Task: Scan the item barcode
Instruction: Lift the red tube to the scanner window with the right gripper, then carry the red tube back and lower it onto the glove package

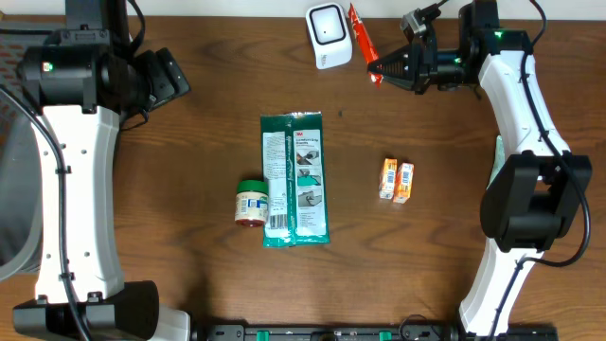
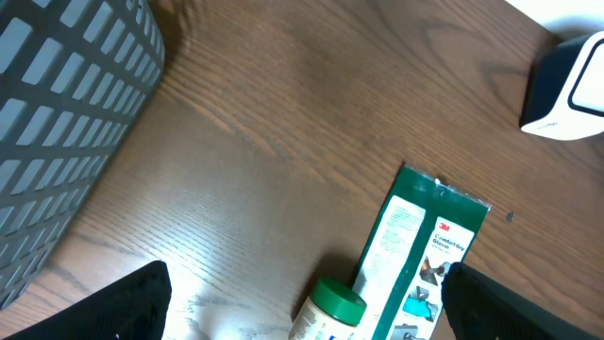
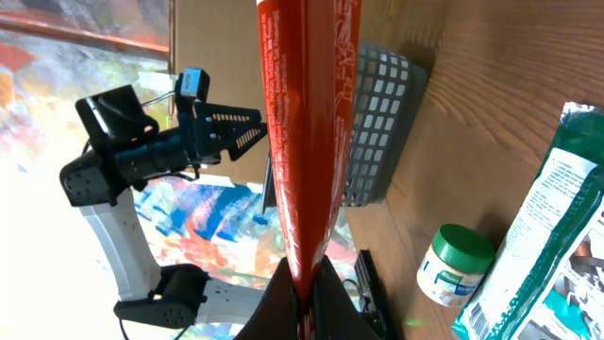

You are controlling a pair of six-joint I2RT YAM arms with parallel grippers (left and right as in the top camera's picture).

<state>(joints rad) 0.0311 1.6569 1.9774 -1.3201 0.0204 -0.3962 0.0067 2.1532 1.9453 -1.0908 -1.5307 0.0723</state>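
My right gripper (image 1: 380, 69) is shut on the lower end of a long red packet (image 1: 360, 34), which it holds up at the back of the table just right of the white barcode scanner (image 1: 327, 36). The right wrist view has the red packet (image 3: 302, 132) running up from between the closed fingers of that gripper (image 3: 304, 295). My left gripper (image 1: 173, 78) hangs open over the back left of the table and holds nothing. In the left wrist view its black fingertips (image 2: 132, 304) stand wide apart, and the scanner (image 2: 569, 83) shows at the top right.
A green 3M packet (image 1: 294, 178) lies mid-table with a green-lidded jar (image 1: 251, 202) on its side at its left. Two small orange boxes (image 1: 397, 180) sit to the right. A grey mesh basket (image 2: 66, 123) stands off the left edge.
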